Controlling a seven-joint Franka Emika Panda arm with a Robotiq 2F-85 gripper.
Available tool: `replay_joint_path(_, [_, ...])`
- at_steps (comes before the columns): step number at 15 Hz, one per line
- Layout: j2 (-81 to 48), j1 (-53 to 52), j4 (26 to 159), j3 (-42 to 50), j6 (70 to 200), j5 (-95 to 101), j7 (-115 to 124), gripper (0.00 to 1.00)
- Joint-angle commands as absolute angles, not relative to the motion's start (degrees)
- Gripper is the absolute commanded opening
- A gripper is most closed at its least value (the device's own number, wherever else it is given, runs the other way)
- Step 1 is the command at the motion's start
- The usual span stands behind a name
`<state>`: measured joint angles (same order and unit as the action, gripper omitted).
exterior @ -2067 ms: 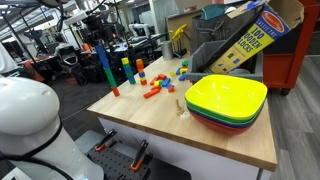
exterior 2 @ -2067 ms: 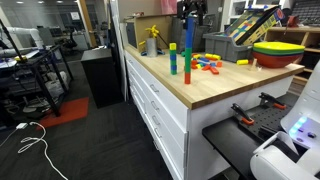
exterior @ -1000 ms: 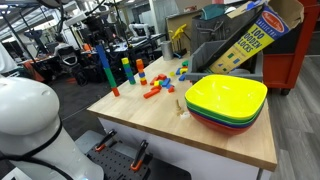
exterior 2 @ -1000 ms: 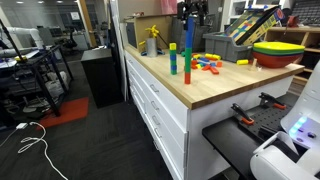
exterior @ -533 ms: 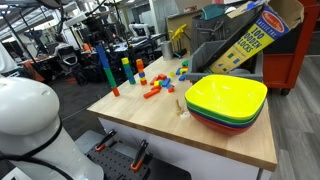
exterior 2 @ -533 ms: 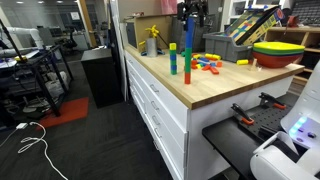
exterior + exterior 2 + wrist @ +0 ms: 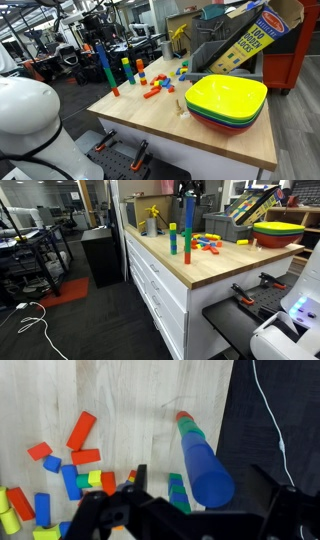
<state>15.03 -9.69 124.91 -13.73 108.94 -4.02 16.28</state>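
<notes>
A tall thin block tower (image 7: 104, 66) stands near the wooden table's far edge, with a red base, a green middle and a long blue cylinder on top (image 7: 205, 468). My gripper (image 7: 205, 488) hangs open just above it, with one dark finger (image 7: 139, 480) on each side of the blue top and nothing held. It shows above the tower (image 7: 187, 232) in an exterior view (image 7: 190, 192). A short green and blue stack (image 7: 177, 490) stands right beside the tower.
Loose coloured blocks (image 7: 75, 455) lie scattered on the table (image 7: 150, 125) next to the towers. A stack of yellow and green bowls (image 7: 226, 100) sits near the front corner. A tilted block box (image 7: 250, 35) and grey bins stand behind. The table edge drops to dark floor (image 7: 275, 410).
</notes>
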Motion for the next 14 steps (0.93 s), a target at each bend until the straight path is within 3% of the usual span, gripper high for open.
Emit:
replay_joint_path(1, [16.1,-9.91,124.06,-13.24,110.1,-5.8,16.49,1.0])
replay_joint_path(14, [12.21,-6.03,116.29,-10.34,119.47,-4.95,20.25,1.0])
